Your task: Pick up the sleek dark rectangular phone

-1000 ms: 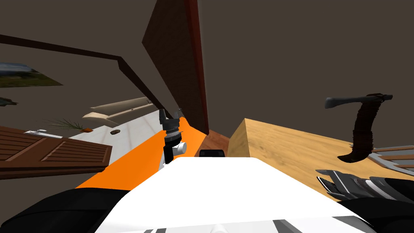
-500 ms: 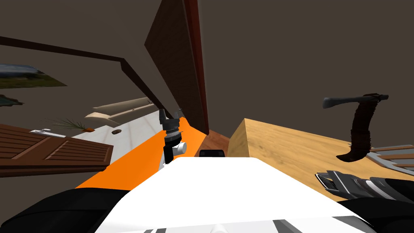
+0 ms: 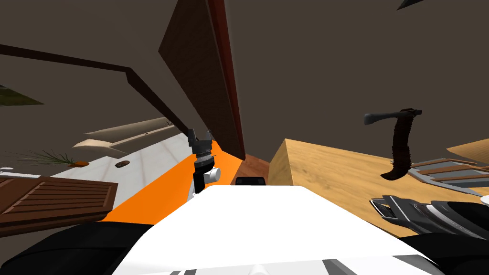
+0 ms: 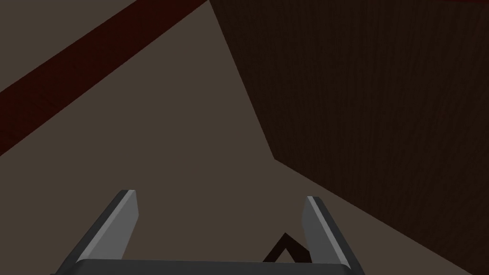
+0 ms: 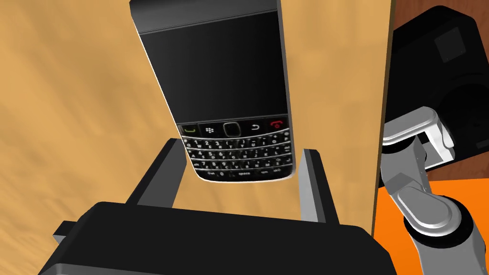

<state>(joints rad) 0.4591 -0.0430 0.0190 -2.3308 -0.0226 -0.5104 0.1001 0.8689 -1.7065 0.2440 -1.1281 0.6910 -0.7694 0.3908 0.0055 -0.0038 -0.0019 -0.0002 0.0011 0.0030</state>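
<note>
The dark phone [image 5: 219, 81] is seen lying flat, screen up, on the light wooden surface [image 5: 71, 95], close to its near edge and towards the right. The right hand [image 5: 241, 148] is held wide over it, with one finger placed on each side of the keypad end; whether the sides are touched cannot be told. Farther back on the surface an axe [image 3: 401, 148] with a dark wrapped handle stands upright. The left hand [image 3: 199, 133] is raised by the orange counter [image 3: 162, 195], its fingers also spread wide.
</note>
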